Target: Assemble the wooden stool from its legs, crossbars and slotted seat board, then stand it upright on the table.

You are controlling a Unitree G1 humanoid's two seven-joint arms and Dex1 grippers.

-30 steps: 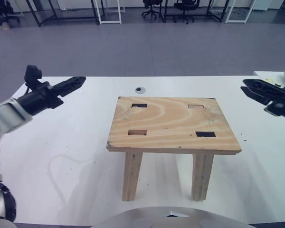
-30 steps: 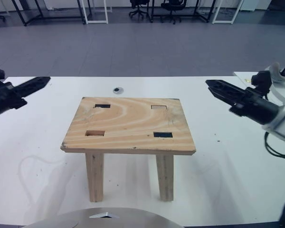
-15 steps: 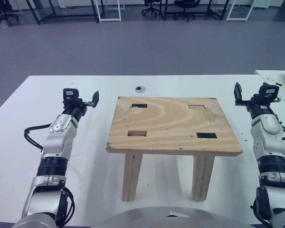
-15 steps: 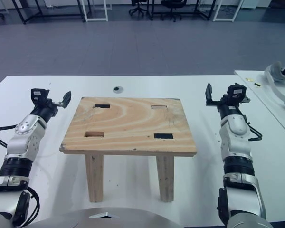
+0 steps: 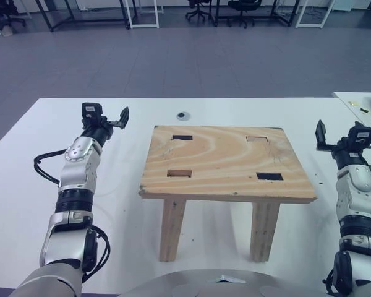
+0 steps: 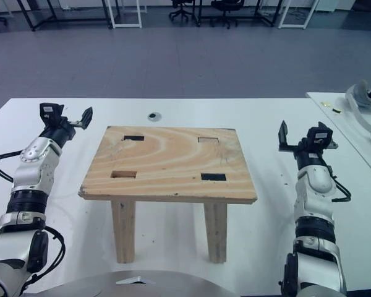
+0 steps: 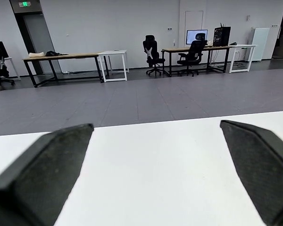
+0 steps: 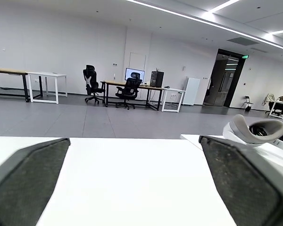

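Observation:
The wooden stool [image 5: 226, 162] stands upright in the middle of the white table [image 5: 136, 204]. Its slotted seat board is on top with four slots showing, and two front legs [image 5: 172, 229] reach the tabletop. My left gripper [image 5: 108, 117] hovers open at the stool's far-left corner, apart from the wood. On the other side my right gripper [image 5: 341, 139] is also open and clear of the seat's edge. Both wrist views look between spread fingers [image 7: 42, 169] [image 8: 245, 179] over bare tabletop, with nothing held.
A small round grommet [image 5: 183, 116] sits in the table behind the stool. A white headset [image 6: 366, 102] lies on a neighbouring table at the right. Desks and office chairs stand far back across the grey floor.
Both arms have swung from reaching in sideways to lying along the stool's sides. Since half a second ago the right gripper has drawn outward from the seat. The stool has not moved.

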